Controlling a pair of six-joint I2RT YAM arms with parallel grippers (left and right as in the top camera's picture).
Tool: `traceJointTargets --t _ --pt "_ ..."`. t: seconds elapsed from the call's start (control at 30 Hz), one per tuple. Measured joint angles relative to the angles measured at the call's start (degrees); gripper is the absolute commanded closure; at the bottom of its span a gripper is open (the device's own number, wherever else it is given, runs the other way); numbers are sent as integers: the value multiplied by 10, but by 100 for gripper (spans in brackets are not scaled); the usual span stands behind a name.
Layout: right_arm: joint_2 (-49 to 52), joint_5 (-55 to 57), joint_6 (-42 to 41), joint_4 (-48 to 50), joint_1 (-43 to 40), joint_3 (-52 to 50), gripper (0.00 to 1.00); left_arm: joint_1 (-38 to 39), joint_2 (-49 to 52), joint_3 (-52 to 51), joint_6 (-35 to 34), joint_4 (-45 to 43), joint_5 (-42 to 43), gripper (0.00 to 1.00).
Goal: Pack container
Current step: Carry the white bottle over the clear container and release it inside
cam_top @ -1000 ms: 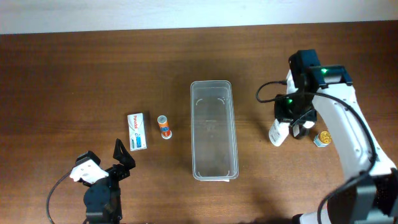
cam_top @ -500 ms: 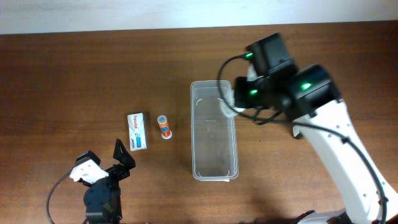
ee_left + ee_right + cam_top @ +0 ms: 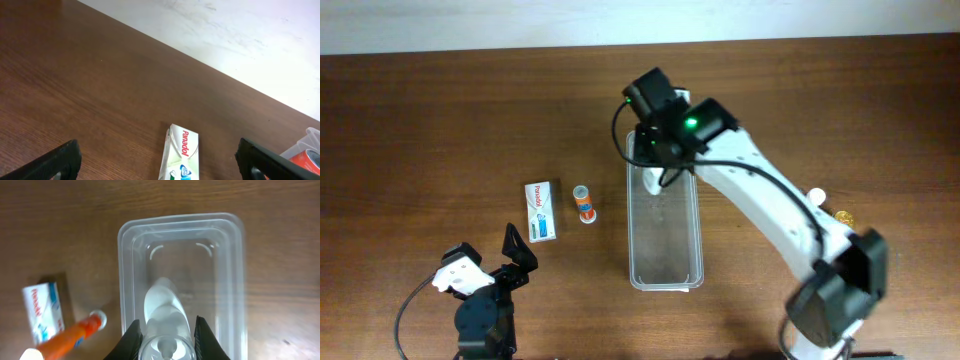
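Observation:
The clear plastic container (image 3: 665, 283) lies lengthwise mid-table and looks empty. It also shows in the right wrist view (image 3: 180, 222). My right gripper (image 3: 654, 170) hangs over the container's far end, shut on a white bottle (image 3: 653, 181). In the right wrist view the fingers (image 3: 167, 336) clamp the white bottle (image 3: 164, 311) above the container's inside. My left gripper (image 3: 490, 258) is open and empty near the front left edge. In the left wrist view its fingers (image 3: 162, 165) flank the white Panadol box (image 3: 181, 152) from a distance.
A white Panadol box (image 3: 541, 210) and a small orange bottle (image 3: 584, 203) lie left of the container. Both show in the right wrist view, the box (image 3: 42, 312) and the bottle (image 3: 75, 335). A small gold-capped item (image 3: 842, 216) and a white cap (image 3: 817, 196) sit at right.
My right arm has swung left from the table's right side, carrying the white bottle, to above the container's far end. The left arm has not moved.

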State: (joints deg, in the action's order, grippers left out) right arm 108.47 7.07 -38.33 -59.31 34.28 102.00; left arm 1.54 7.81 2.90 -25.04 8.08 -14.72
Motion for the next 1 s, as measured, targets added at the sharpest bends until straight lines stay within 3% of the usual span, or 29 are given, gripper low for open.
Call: traceJointTargets --t 0.43,0.8,1.0 --pt "55 0 -62 72 0 0 95 0 0 0 0 0 0 1" --pt "63 6 -81 73 0 0 94 0 0 0 0 0 0 1" --pt "63 15 -83 73 0 -2 78 0 0 0 0 0 0 1"
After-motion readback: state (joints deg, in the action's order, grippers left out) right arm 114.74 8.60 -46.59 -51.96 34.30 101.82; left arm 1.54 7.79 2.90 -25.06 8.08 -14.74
